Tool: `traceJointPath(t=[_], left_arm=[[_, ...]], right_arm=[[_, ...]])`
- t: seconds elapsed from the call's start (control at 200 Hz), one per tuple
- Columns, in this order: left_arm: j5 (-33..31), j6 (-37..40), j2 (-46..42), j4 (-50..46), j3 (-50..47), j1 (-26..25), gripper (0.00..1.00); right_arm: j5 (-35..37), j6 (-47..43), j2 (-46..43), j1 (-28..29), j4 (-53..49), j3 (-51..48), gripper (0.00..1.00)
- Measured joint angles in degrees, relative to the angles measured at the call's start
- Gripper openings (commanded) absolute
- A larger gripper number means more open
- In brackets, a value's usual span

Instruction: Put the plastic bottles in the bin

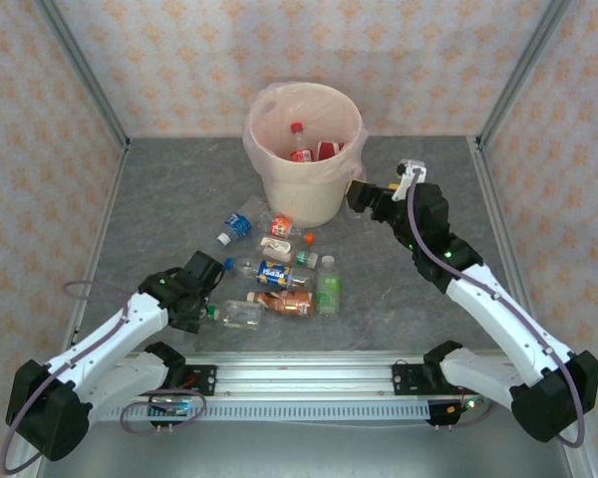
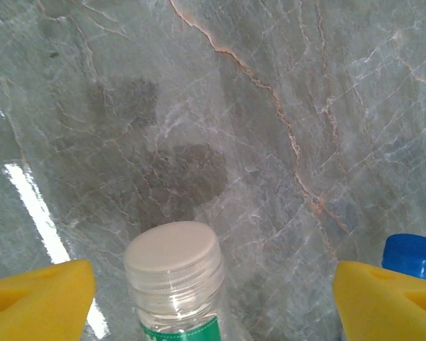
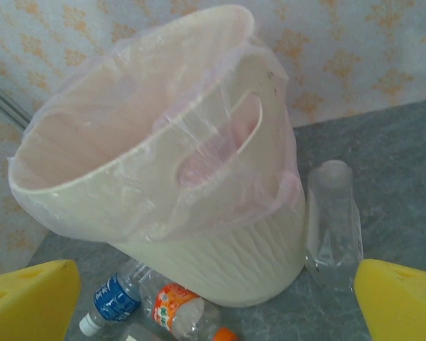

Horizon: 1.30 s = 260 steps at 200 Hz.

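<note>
Top view: bin (image 1: pixel 301 194) upright at the far middle of the surface (image 1: pixel 159 199), bag-lined. Inside it at least two bottles: a red cap (image 1: pixel 297 127) and a red label (image 1: pixel 326 151) show. The loose bottles (image 1: pixel 271 272) lie in a cluster between the bin and the arm bases. I count about nine, but some overlap, so the count is not firm. Among them one green bottle (image 1: pixel 327 291), one brown (image 1: pixel 284 302), two blue-label (image 1: pixel 237 226). Left tool (image 1: pixel 215 307) sits at the cluster's near-left end, at a clear bottle (image 1: pixel 243 315). Right tool (image 1: pixel 361 195) is just beside the bin's right wall.

Left wrist: left tool wide, yellow pads (image 2: pixel 39 295) either side of the clear bottle's neck, gap on both sides, not gripping. White cap (image 2: pixel 172 250), with a green label strip below it. One blue cap (image 2: pixel 412 252) close by the right-hand pad.

Right wrist: right tool wide and empty, facing the bin. One unlabelled bottle (image 3: pixel 332 213) lies against the bin wall. One blue-label and one orange-label bottle (image 3: pixel 172 305) lie at the bin's foot.

Handling, judged: the bottles look empty, so light. Thin walls will dent under squeeze. They are smooth, round and lying down, so likely to roll or squirt out. Best hold is across the body just below the neck, or on the stiffer neck ring, with the pads square to the bottle's axis.
</note>
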Motion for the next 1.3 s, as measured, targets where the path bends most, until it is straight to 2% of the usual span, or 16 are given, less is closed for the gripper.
traceJointPath(t=[0.08, 0.35, 0.64, 1.086, 1.156, 1.251, 1.301], left_arm=[[0.48, -1.09, -0.26, 3.15, -1.60, 0.66, 0.79], [3.08, -4.50, 1.51, 10.03, -5.68, 1.09, 0.73], [4.98, -3.63, 7.52, 16.57, -7.58, 1.07, 0.63], [6.43, 1.62, 12.00, 13.86, -5.57, 1.07, 0.31], [6.32, 1.86, 11.76, 13.57, -5.40, 1.07, 0.22], [5.07, 2.49, 11.10, 13.16, -4.35, 1.09, 0.01], [3.34, 3.15, 10.38, 11.69, -2.62, 1.18, 0.00]], right_arm=[[0.09, 0.57, -1.51, 0.00, -0.83, -1.14, 0.99], [1.16, 1.14, -5.62, 0.00, -1.66, -1.60, 0.99], [1.73, 1.33, -6.14, 0.00, -1.84, -1.64, 0.99], [2.19, 1.36, -6.14, 0.00, -1.90, -1.64, 0.99], [2.19, 1.33, -6.14, 0.00, -1.90, -1.64, 0.99], [2.19, 1.33, -6.14, 0.00, -1.90, -1.64, 0.99], [2.19, 1.33, -6.14, 0.00, -1.90, -1.64, 0.99]])
